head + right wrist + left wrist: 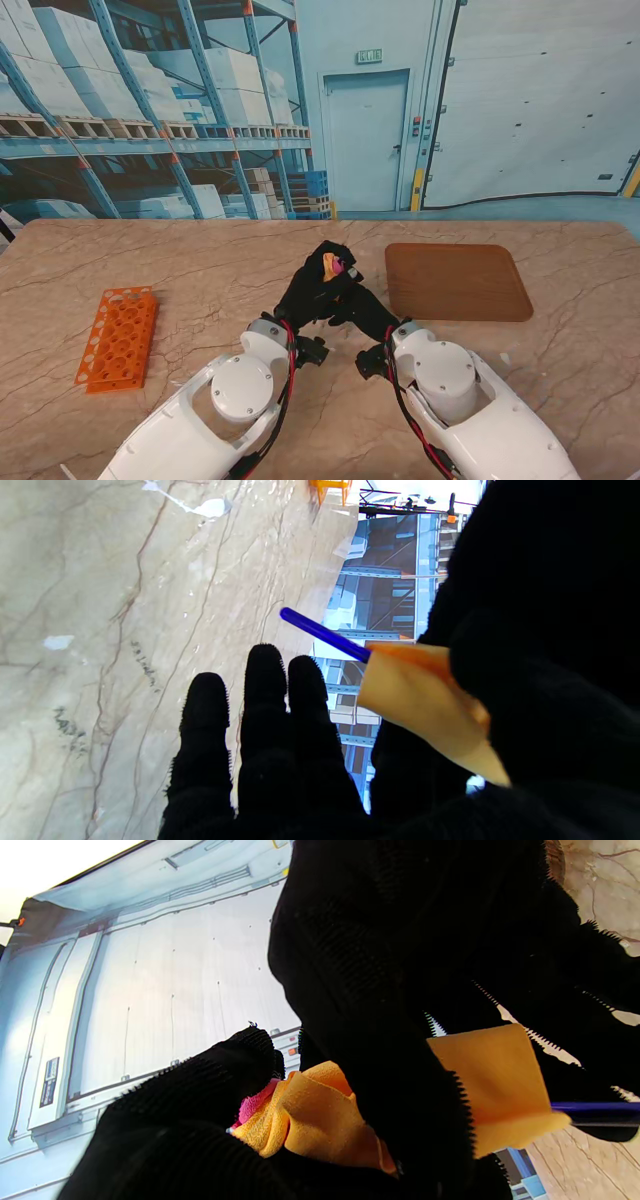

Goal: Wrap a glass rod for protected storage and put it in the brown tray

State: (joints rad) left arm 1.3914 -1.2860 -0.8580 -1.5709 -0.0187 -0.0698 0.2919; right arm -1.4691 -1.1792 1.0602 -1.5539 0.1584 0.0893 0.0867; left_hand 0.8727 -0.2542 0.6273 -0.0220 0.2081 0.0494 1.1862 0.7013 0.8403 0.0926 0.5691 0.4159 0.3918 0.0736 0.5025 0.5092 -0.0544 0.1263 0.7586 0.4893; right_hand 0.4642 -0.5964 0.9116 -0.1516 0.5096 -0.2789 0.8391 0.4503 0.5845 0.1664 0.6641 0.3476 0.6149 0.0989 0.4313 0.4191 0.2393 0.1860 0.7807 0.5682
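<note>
Stand view, from left to right: the orange plastic tube rack (118, 338) at lower left, then both black-gloved hands joined at centre. The left hand (308, 290) grips the yellow-orange cloth (329, 264) rolled around the blue glass rod (324, 634); the right hand (358, 303) supports it, its grip unclear. The brown flat tray (456, 281) lies at right. Keep the wrap pinched firmly; the bare rod end may slide out.

Orange test-tube rack (118, 338) lying on the marble table (200, 260), far left, warehouse backdrop (150, 100) behind.
</note>
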